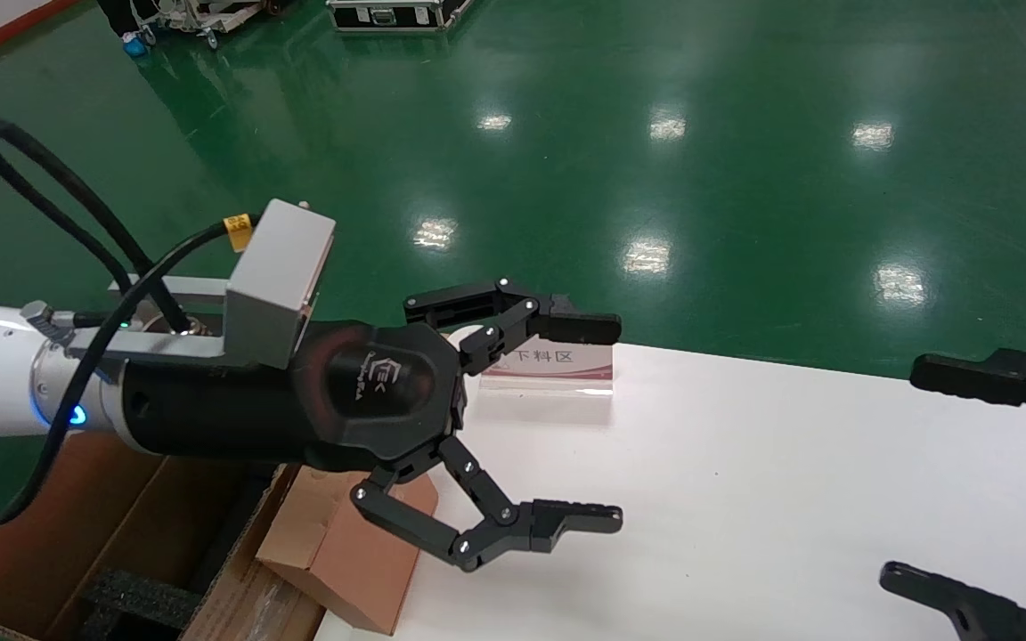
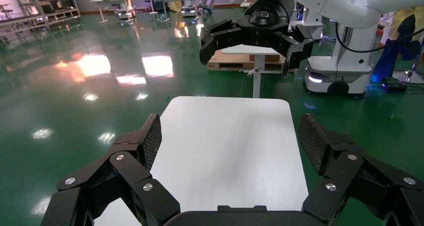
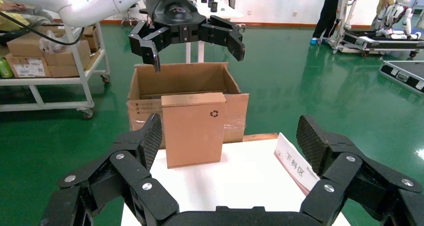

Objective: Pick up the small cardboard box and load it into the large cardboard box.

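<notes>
Small cardboard box [image 3: 193, 129]: stands upright at the left end of the white table [image 1: 745, 499], right against the large carton; a black recycling symbol sits near its upper corner. In the head view most of it shows beneath the left gripper.
Large cardboard box [image 3: 145, 83]: open, flaps raised, just off the table's left end and touching the small box; glossy tape on its side, black foam [image 1: 134, 592] inside.
Left gripper [image 1: 580, 418]: hangs above the small box and the table's left end, fingers spread wide, nothing between them; a logo is printed on its black housing, too small to read.
Right gripper [image 1: 940, 481]: at the table's right end, well apart from both boxes, fingers wide apart and empty.
Sign [image 1: 549, 369]: clear stand on the table's far edge behind the left gripper, reading 下料区.
Floor [image 1: 655, 133]: glossy green.
Cart [image 3: 50, 70]: white, carrying labelled cartons, beyond the large box.
Black cases [image 3: 370, 38]: far off on the floor.
</notes>
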Controlling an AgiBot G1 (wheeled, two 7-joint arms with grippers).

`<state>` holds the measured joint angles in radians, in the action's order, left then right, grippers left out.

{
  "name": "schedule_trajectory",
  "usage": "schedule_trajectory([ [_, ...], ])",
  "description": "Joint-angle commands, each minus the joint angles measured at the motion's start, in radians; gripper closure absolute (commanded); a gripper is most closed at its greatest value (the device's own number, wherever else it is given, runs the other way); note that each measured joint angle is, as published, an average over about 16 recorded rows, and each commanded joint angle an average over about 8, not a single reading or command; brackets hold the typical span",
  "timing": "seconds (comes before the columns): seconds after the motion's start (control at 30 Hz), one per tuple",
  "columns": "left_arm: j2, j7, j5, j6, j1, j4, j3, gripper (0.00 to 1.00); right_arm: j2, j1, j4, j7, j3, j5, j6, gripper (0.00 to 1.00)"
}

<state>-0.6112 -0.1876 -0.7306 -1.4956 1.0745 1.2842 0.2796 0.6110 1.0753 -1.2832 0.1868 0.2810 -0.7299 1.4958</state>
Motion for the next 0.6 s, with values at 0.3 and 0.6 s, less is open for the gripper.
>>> schedule_trajectory([
  [0.3,0.0,0.0,0.0,0.0,0.0,0.0,0.0,0.0,0.0,0.0,0.0,0.0,0.0,0.0,0.0,0.0],
  [0.6,0.0,0.0,0.0,0.0,0.0,0.0,0.0,0.0,0.0,0.0,0.0,0.0,0.0,0.0,0.0,0.0],
])
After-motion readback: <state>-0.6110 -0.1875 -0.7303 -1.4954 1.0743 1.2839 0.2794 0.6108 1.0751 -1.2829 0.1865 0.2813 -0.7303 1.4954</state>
